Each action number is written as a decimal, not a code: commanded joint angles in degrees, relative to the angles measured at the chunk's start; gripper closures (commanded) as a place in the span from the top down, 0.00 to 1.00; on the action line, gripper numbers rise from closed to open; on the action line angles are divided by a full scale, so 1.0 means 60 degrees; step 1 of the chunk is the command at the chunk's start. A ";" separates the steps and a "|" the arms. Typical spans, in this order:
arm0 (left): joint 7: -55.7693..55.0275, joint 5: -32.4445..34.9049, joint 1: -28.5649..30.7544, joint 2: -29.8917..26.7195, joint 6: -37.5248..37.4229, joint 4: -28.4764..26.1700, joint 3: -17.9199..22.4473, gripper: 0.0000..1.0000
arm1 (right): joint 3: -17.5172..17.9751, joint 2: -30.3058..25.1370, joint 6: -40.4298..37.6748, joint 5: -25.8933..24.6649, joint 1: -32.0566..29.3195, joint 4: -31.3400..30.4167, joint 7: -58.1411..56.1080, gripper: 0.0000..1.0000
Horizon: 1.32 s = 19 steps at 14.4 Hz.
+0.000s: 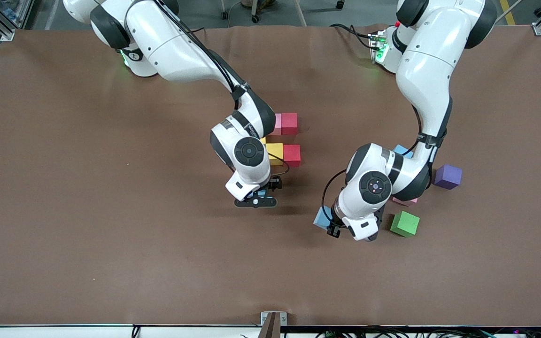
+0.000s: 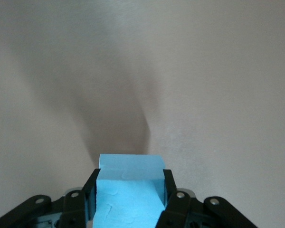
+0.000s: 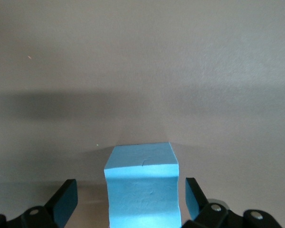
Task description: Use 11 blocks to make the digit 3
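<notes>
Now left hand (image 2: 129,199) grips blue block (image 2: 128,190)

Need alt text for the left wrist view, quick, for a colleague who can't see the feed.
The left end effector is shut on a light blue block, its black fingers pressed against two opposite sides. Ahead lies only bare brown table, crossed by a dark shadow.

A cluster of blocks (image 1: 292,155) is set near mid-table. Just nearer to the front camera than the cluster, a single block (image 3: 141,166) is stood on the table (image 1: 111,211) between the spread fingers of the right gripper (image 3: 131,194), untouched by them. Toward the left arm's end from the cluster, another block (image 2: 128,204) is clamped in the left gripper (image 2: 129,183), and three more blocks (image 1: 448,176) and a spare cube (image 1: 405,223) are scattered farther toward that end.
</notes>
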 commanded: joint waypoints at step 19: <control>-0.8220 0.1479 -0.2317 -0.0255 -0.0179 -0.0546 0.0128 0.27 | -0.0095 -0.4287 -0.5589 -0.0339 -0.6123 -0.0719 -0.5958 1.00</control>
